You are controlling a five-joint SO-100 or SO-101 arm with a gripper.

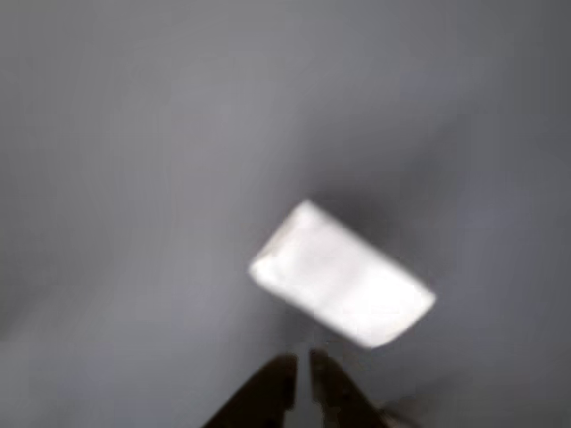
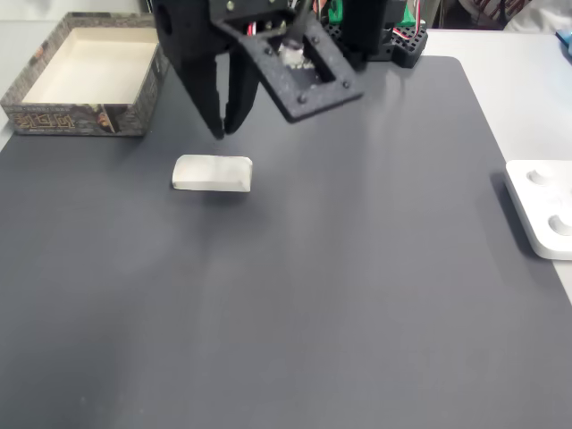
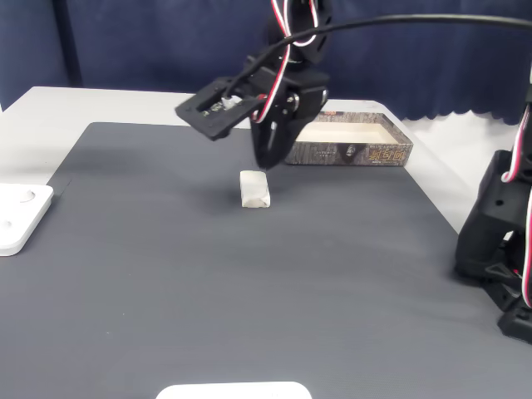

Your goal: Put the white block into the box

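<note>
One white block (image 2: 212, 173) lies flat on the dark worktop (image 2: 357, 268), left of centre in a fixed view. Black fingers (image 2: 212, 103) hang just above it, nearly closed together and holding nothing, the gripper (image 3: 268, 158) not touching the block. At upper left stands the box (image 2: 36, 118), well apart.

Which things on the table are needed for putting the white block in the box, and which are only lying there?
Needed:
- the white block, lying on the dark mat
- the box, empty inside
- the gripper, above the block, nearly shut

Only lying there:
- the flat white device at the mat's edge
- a white thing at the bottom edge of a fixed view
</note>
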